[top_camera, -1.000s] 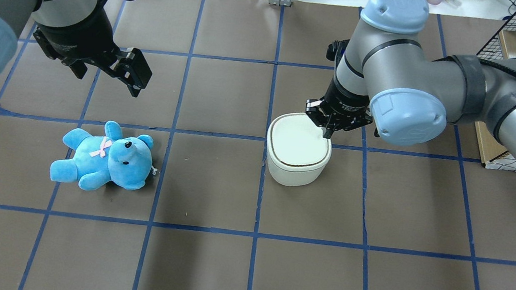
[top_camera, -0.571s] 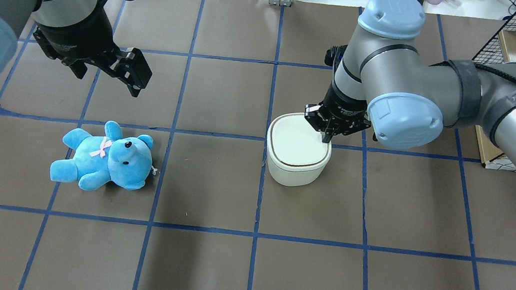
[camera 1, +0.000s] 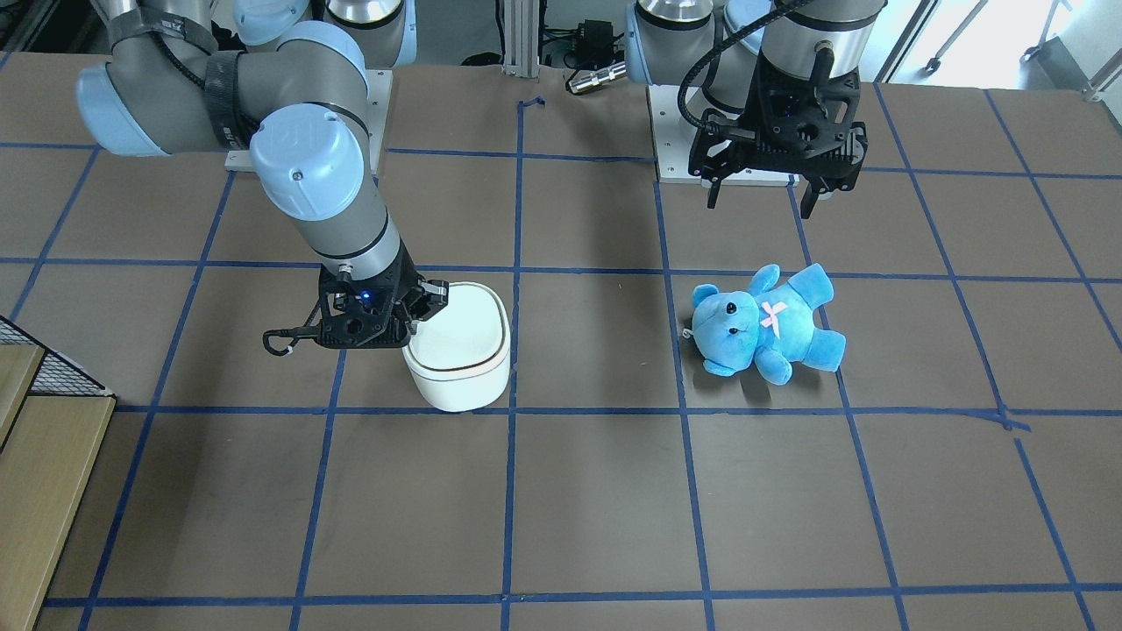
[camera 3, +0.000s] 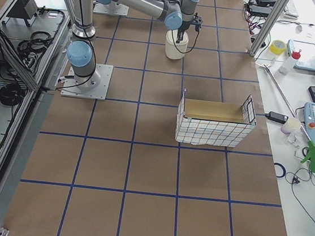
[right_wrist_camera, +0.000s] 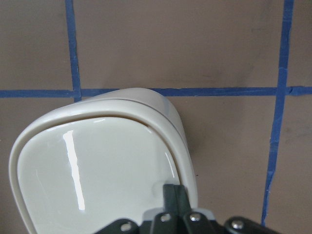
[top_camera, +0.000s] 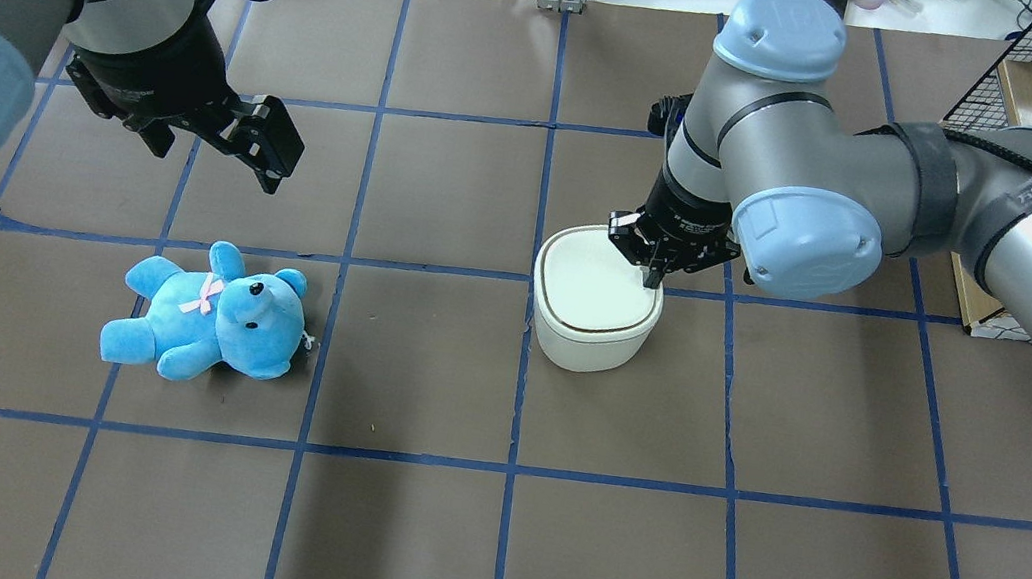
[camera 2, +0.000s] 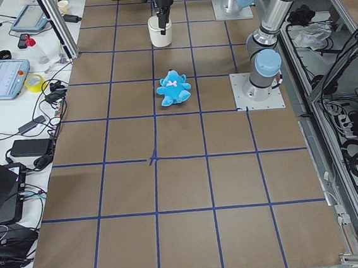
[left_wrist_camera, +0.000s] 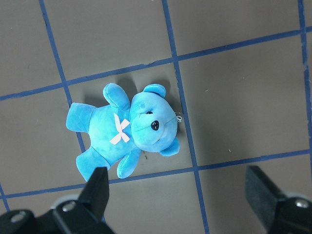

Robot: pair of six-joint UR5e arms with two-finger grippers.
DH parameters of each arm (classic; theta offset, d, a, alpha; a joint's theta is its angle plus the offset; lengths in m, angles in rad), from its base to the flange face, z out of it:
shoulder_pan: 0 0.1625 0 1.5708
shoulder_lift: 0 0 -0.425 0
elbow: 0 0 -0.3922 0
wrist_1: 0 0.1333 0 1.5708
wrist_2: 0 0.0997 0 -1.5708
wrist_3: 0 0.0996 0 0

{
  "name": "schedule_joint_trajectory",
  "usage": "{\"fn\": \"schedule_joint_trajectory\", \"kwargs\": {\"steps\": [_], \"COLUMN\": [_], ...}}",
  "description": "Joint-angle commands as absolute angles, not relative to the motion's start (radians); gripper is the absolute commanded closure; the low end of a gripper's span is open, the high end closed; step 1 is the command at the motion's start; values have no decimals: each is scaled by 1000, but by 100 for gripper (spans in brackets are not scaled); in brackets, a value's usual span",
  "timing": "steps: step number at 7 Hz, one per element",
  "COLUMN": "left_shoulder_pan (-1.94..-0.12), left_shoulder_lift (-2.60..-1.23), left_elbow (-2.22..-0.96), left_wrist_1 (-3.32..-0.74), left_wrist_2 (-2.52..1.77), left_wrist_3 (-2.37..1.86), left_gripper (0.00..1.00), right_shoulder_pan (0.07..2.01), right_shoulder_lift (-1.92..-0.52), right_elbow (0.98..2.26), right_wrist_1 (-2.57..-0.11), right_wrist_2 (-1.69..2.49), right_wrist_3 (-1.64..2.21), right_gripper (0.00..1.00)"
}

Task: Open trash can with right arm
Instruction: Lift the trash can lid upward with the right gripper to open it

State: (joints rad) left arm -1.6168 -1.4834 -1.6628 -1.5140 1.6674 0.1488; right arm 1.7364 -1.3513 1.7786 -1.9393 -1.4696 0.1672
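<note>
Overhead exterior — trash can directly under pinched right end effector

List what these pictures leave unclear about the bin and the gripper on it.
- Inside of the trash can: hidden by its shut lid in every view.
- Whether the right gripper touches the lid: in the front-facing view, its own body covers the fingertips.
- Side views: trash can and gripper too small for detail.
</note>
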Motion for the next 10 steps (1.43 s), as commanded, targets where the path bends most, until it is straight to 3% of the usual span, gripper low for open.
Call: {"fn": "schedule_joint_trajectory", "kwargs": {"steps": [1,3,6,7,9,10], "left_shoulder_pan": [-1617,-1617,-1617,-1617,-1617,-1617], "left_shoulder_lift": [-1483,-1483,-1483,-1483,-1483,-1483], "left_elbow": [-1663,-1663,-1663,-1663,-1663,-1663], "left_wrist_1": [-1514,-1514,-1514,-1514,-1514,-1514], "left_wrist_2": [1667,1667,1667,1667,1667,1667], "left_wrist_3": [149,149,149,149,149,149], "left_gripper": [0,0,0,0,0,0], "right_shoulder_pan": [1736,1736,1733,1723,1709,1683], "right_shoulder_lift": [-1342,-1353,-1433,-1440,-1446,-1460], "right_elbow": [1779,1763,1709,1669,1571,1566], "right_wrist_1": [-1940,-1931,-1916,-1896,-1746,-1732], "right_wrist_2": [-1470,-1471,-1486,-1489,-1576,-1580], "right_wrist_3": [167,182,189,187,128,115], "right_gripper": [97,94,30,14,8,0]}}
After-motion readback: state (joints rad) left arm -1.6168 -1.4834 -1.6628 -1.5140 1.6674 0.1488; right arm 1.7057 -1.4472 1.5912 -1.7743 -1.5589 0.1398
